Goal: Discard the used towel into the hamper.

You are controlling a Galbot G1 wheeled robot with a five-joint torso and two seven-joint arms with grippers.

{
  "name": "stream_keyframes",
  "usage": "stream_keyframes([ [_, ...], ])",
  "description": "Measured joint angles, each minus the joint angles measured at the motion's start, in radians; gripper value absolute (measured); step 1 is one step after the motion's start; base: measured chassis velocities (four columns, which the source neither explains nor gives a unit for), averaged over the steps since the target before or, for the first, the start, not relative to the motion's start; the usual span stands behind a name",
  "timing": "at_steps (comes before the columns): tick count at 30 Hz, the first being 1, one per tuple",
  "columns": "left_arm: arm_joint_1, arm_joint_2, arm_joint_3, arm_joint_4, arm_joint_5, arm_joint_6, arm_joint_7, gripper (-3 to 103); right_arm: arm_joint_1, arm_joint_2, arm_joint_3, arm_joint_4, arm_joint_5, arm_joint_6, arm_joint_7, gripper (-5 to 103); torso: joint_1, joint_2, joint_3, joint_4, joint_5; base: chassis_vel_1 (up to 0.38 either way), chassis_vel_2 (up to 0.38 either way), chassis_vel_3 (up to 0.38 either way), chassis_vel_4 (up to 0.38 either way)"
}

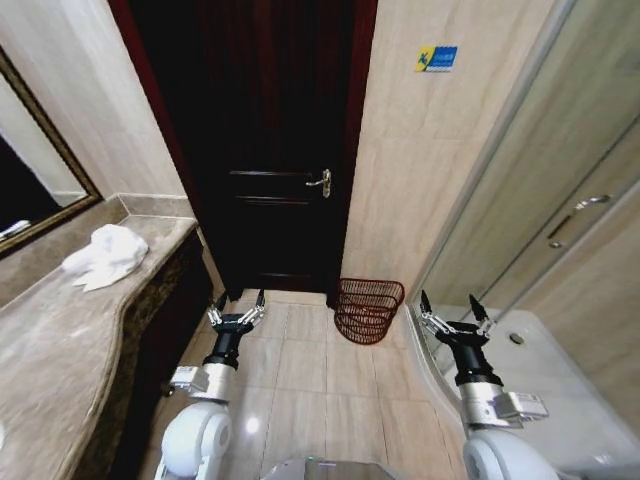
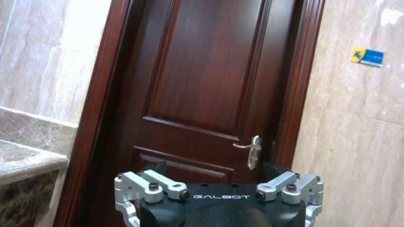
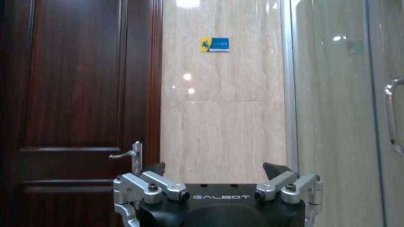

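Note:
A crumpled white towel (image 1: 105,255) lies on the marble counter (image 1: 60,350) at the left, below the mirror. The hamper (image 1: 367,309), a dark reddish-brown wire basket, stands on the tiled floor by the wall, right of the dark door. My left gripper (image 1: 237,304) is open and empty, held high over the floor beside the counter's front. My right gripper (image 1: 447,307) is also open and empty, to the right of the hamper. In the wrist views the left gripper (image 2: 216,171) and the right gripper (image 3: 215,169) both point at the door wall.
A dark wooden door (image 1: 270,150) with a metal handle (image 1: 321,182) is straight ahead. A glass shower enclosure (image 1: 540,200) and a white fixture (image 1: 560,390) stand on the right. A framed mirror (image 1: 30,190) hangs over the counter. Tiled floor (image 1: 320,380) lies between the arms.

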Motion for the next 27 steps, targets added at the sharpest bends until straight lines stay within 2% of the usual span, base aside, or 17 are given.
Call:
stream_keyframes([
  [21,0.005,-0.004,-0.006,-0.01,-0.007,-0.012,-0.006,100,-0.004,0.006,0.001,-0.004,-0.016,0.042,0.003,100,-0.001,0.0,0.0,0.0001,-0.0002,-0.014,0.002,0.004,0.003],
  [27,-0.001,0.014,-0.009,-0.001,-0.03,-0.006,-0.009,100,0.02,0.059,-0.005,0.0,-0.075,0.043,-0.019,100,-0.001,0.0,0.0,0.0001,-0.0003,0.0,0.0,0.0,0.0],
])
